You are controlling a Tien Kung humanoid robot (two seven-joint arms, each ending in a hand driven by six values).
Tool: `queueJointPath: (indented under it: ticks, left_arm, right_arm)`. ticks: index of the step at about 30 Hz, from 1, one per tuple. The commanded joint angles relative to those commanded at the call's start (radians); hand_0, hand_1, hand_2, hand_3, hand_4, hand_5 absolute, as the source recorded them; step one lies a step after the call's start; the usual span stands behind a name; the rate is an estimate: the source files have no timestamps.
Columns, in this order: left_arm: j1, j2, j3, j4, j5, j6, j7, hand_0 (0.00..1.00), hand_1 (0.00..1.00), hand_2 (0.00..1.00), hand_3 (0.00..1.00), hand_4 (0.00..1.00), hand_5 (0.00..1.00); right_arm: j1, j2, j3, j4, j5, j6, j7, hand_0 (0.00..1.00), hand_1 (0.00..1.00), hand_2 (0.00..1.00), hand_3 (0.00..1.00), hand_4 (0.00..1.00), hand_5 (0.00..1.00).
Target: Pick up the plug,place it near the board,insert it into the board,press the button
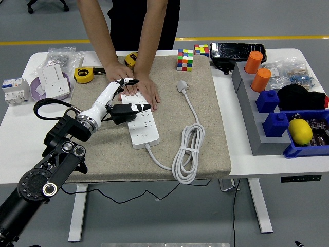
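Observation:
A white power strip (141, 124) lies on the beige mat (205, 128), its cable coiled at the right (187, 154) and ending in a white plug (183, 85) lying free on the mat. My left hand (125, 98) is over the strip's far end, fingers spread, holding nothing, close to the person's hands. A person at the far side presses both hands (134, 83) flat on the strip's far end. The right arm is not in view.
Two tape measures (83, 75) and a white socket box (51, 81) sit at the left. Rubik's cubes (185, 59) stand at the mat's far edge. Blue bins (288, 123) with a lemon (300, 130) and orange cups (257, 69) stand at the right.

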Motion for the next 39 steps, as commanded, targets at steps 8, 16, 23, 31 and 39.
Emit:
queueJointPath:
  ticks: [8,16,23,31,39]
  left_arm:
    - [-0.015,-0.002,-0.031,0.066,0.274,-0.042,0.042,0.937,0.976,0.917,0.875,0.998,0.245]
    - [-0.032,-0.022,0.001,0.139,0.326,-0.040,0.023,0.850,0.879,0.811,0.799,0.998,0.257]
    - [-0.031,-0.029,0.024,0.159,0.329,-0.002,0.009,0.758,0.754,0.689,0.704,0.998,0.266]
    - [-0.039,-0.033,0.027,0.184,0.335,0.029,-0.018,0.663,0.645,0.571,0.582,0.998,0.260]
    - [-0.045,-0.040,0.031,0.213,0.378,0.057,-0.026,0.531,0.536,0.526,0.548,0.875,0.184]
  right_arm:
    - [0.002,-0.001,0.003,0.000,-0.001,-0.001,0.000,0.844,0.753,0.740,0.772,0.998,0.895]
    - [0.005,0.000,-0.002,0.000,0.002,-0.001,0.001,0.844,0.753,0.740,0.772,0.998,0.895]
    - [0.000,-0.002,0.003,0.000,-0.004,0.000,-0.002,0.843,0.752,0.741,0.772,0.998,0.896]
    - [0.002,-0.001,0.001,0.000,-0.004,0.000,0.000,0.843,0.752,0.740,0.772,0.998,0.897]
    - [0.000,-0.002,0.000,0.000,-0.005,0.001,0.000,0.843,0.752,0.740,0.772,0.998,0.897]
